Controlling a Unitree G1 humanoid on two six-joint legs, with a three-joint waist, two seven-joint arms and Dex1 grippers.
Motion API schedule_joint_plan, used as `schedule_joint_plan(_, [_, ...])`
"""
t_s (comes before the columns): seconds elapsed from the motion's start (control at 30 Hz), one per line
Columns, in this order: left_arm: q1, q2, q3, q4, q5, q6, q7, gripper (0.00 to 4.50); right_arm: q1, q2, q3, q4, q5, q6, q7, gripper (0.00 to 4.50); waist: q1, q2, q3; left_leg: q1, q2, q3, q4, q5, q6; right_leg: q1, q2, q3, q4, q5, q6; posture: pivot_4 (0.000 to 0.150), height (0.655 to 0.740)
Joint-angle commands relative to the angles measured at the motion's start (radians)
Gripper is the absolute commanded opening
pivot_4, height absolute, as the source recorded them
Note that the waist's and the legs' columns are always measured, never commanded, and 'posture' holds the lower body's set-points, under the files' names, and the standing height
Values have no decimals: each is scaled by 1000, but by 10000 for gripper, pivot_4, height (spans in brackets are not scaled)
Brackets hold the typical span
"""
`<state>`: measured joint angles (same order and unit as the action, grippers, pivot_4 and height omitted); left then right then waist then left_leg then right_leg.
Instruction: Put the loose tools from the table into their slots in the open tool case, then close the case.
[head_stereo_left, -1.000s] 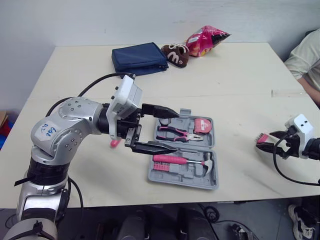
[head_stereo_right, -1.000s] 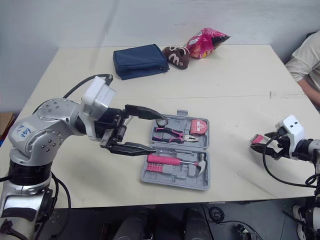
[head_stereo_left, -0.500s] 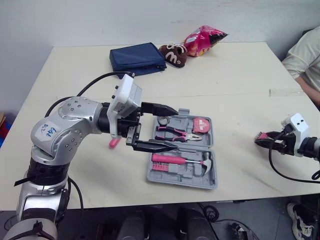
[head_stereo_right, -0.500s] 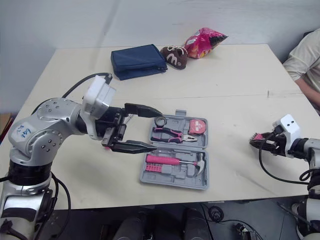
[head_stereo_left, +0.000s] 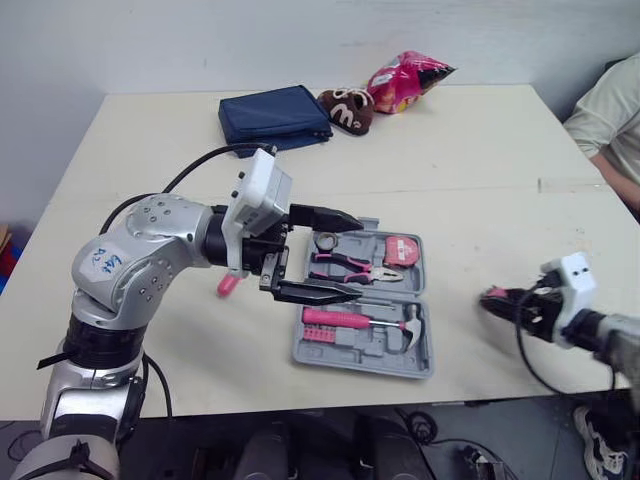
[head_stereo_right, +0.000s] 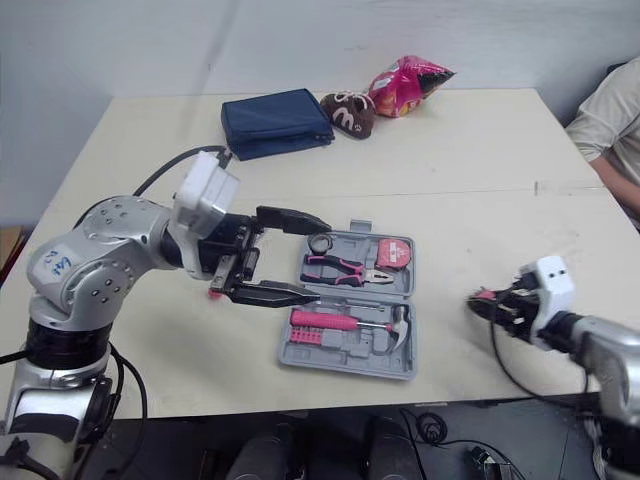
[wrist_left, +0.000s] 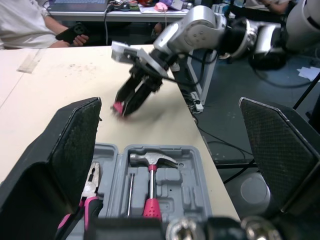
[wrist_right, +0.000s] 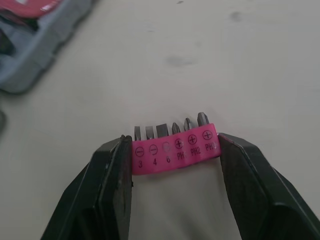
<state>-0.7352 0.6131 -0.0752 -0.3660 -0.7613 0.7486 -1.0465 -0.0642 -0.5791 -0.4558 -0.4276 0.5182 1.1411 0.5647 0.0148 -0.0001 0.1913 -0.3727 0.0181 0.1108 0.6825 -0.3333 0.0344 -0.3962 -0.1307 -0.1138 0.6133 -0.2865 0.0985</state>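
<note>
The grey tool case (head_stereo_left: 420, 355) lies open on the table near its front edge. Pink-handled pliers (head_stereo_left: 350, 268), a tape measure (head_stereo_left: 404, 249) and a hammer (head_stereo_left: 368, 322) sit in their slots. My left gripper (head_stereo_left: 358, 258) hovers open over the case's left end, with nothing between its fingers. My right gripper (head_stereo_left: 487, 299), low over the table to the right of the case, is shut on a pink bit holder (wrist_right: 172, 148) with several screwdriver bits. A small pink item (head_stereo_left: 228, 285) lies on the table, mostly hidden behind my left arm.
At the back of the table are a blue pouch (head_stereo_left: 275, 115), a brown plush shoe (head_stereo_left: 350, 108) and a pink snack bag (head_stereo_left: 410, 75). A person's sleeve (head_stereo_left: 612, 110) shows at the right edge. Bare tabletop lies between the case and my right gripper.
My right gripper has moved left toward the case, carrying the bit holder. The left gripper has barely shifted and stays open.
</note>
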Motion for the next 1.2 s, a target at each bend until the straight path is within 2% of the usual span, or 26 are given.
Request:
schedule_joint_plan(0.03, [-21,-12,-17,11,12,-30,-28,45000,-25,83,-81,-216,-21,185,-210,21712,3,0,0,0,0,0,0,0,0,0,0,0,0,0,0,1500,7338])
schedule_joint_plan(0.2, [-37,-33,-43,36,31,-52,-53,45000,-61,175,-126,-302,-59,328,-332,21712,11,0,0,-1,-3,1,0,0,1,-1,1,0,-1,0,0,1500,7338])
schedule_joint_plan(0.43, [-58,-46,-58,62,51,-69,-79,45000,-24,306,-110,-341,-109,347,-416,21712,2,0,0,-2,-3,2,-1,0,2,-3,4,1,2,0,0,1500,7338])
schedule_joint_plan(0.6, [-61,-45,-55,64,57,-67,-90,45000,-23,301,-106,-361,-108,362,-401,43899,-6,0,0,-2,-2,3,-1,0,3,-3,5,2,2,0,0,1500,7338])
schedule_joint_plan(0.7, [-56,-39,-50,63,61,-68,-97,45000,-27,228,-138,-385,-74,414,-335,43899,-1,0,0,-2,-3,3,-1,0,3,-3,5,2,2,0,0,1500,7338])
schedule_joint_plan(0.8, [-53,-35,-47,60,65,-71,-100,45000,13,63,-149,-375,12,411,-173,43899,-1,0,0,-2,-3,3,-1,-1,5,-3,5,2,1,0,1,1500,7338])
schedule_joint_plan(0.87, [-52,-38,-49,54,65,-69,-96,45000,157,-167,-127,-308,18,157,112,43899,3,1,1,-3,-3,3,-1,-1,6,-3,5,2,-1,0,1,1500,7338])
schedule_joint_plan(0.9, [-51,-38,-48,53,65,-68,-96,45000,215,-246,-121,-272,7,33,223,43899,7,2,1,-3,-4,3,-1,-2,7,-3,4,2,-3,0,2,1500,7338])
schedule_joint_plan(0.97, [-50,-38,-50,52,65,-68,-95,45000,275,-349,-104,-98,-59,-251,391,43899,5,-5,1,0,-5,3,-2,-2,8,-1,5,3,-6,0,4,1500,7338])
schedule_joint_plan(1.07, [-56,-39,-51,42,66,-62,-87,45000,220,-435,-25,242,-116,-634,634,43899,-7,-9,4,3,-4,7,-1,-3,8,2,7,3,-7,2,7,1500,7338])
schedule_joint_plan(1.2, [-62,-30,-43,34,59,-47,-81,45000,18,-453,114,589,-193,-888,736,43899,-19,-10,5,3,-4,7,-1,-3,10,2,5,4,-7,2,8,1500,7338])
